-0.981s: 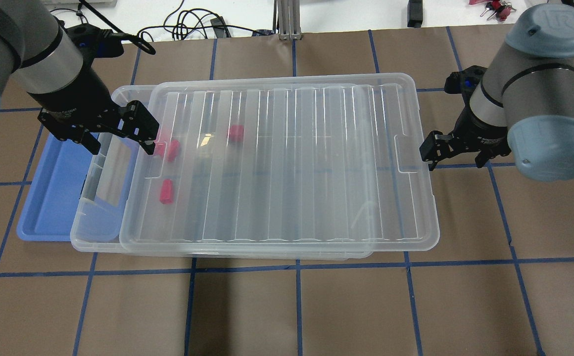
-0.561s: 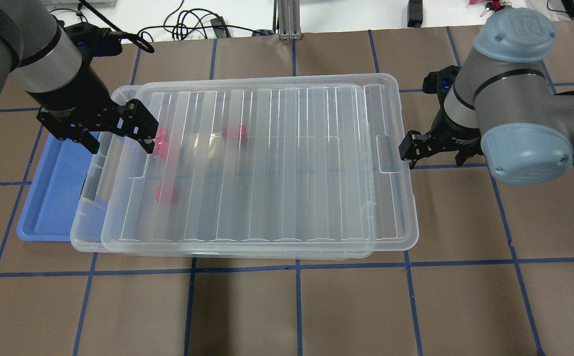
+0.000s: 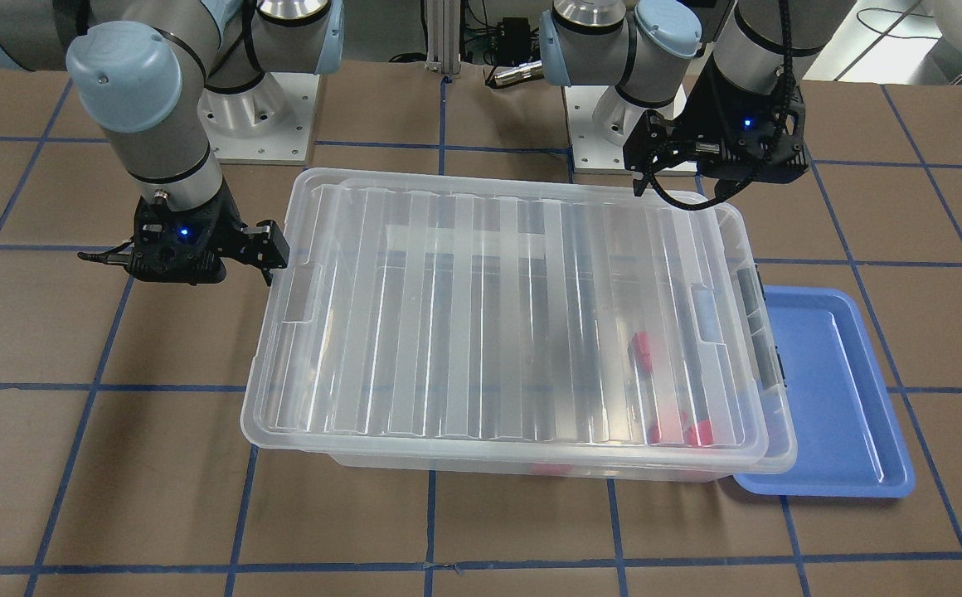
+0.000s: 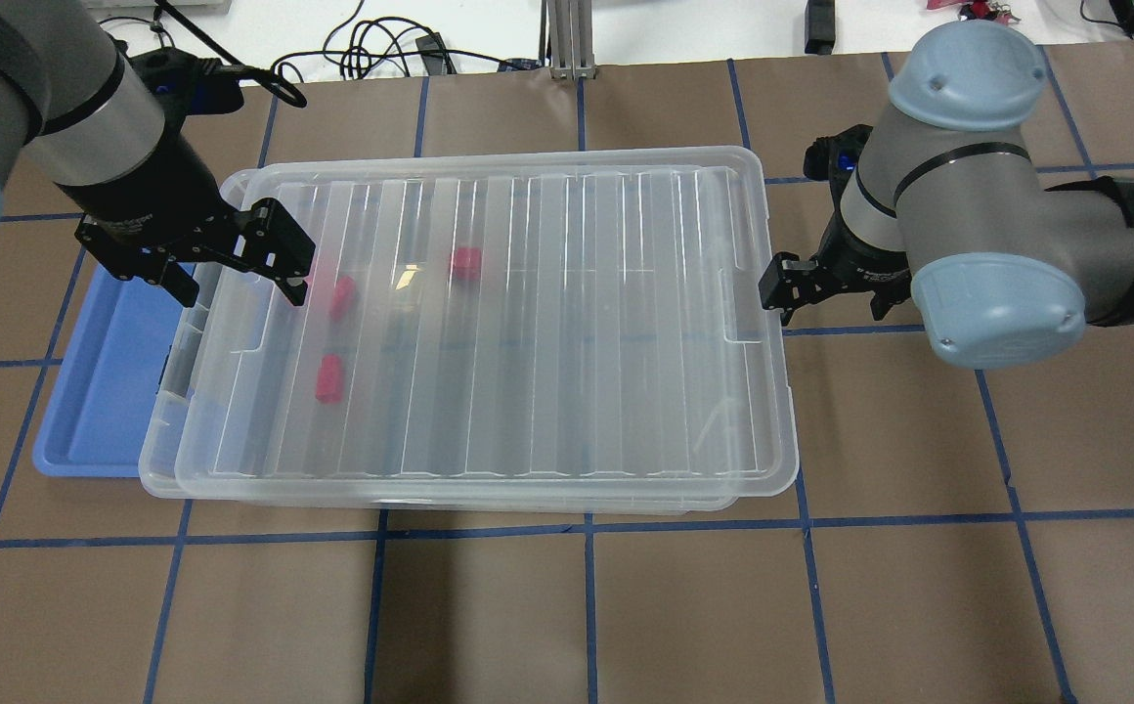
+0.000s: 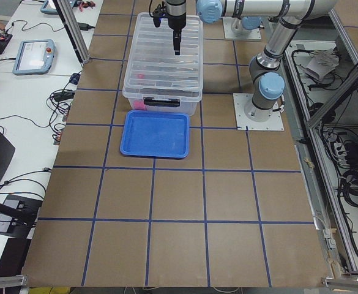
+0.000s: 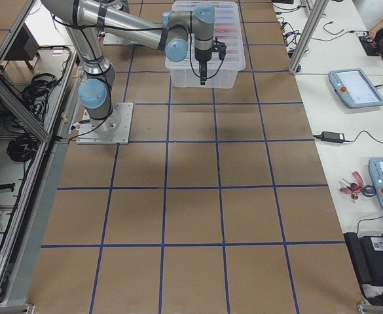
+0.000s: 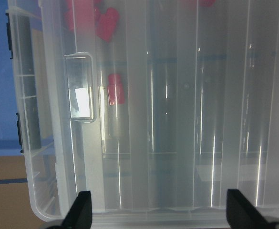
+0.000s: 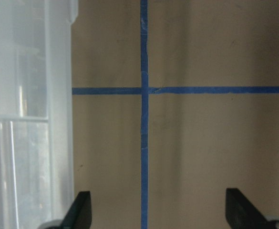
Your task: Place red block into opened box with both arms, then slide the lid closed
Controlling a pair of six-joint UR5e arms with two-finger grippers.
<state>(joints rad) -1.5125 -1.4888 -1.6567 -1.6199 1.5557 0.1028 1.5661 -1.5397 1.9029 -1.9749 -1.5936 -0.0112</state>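
Observation:
The clear box (image 4: 160,435) stands mid-table with the ribbed lid (image 4: 577,323) lying on it. The lid overhangs the box's right end slightly, and a narrow strip of the box's left end shows beyond it. Red blocks (image 4: 341,296) (image 4: 328,377) (image 4: 466,262) lie inside near the left end, seen through the lid (image 3: 489,315). My left gripper (image 4: 235,282) hangs open above the lid's left end, holding nothing. My right gripper (image 4: 826,293) is open, with one fingertip (image 4: 778,281) against the lid's right edge by the notch. In the left wrist view a red block (image 7: 116,90) shows under the lid.
A shallow blue tray (image 4: 98,391) lies against the box's left end, partly under it. Cables and an aluminium post (image 4: 567,39) sit on the white bench behind the table. Brown paper with blue tape lines (image 4: 587,606) covers the table in front of the box.
The lid has slid left over the box, with my right gripper following against its right edge. My left gripper has stayed in place, open.

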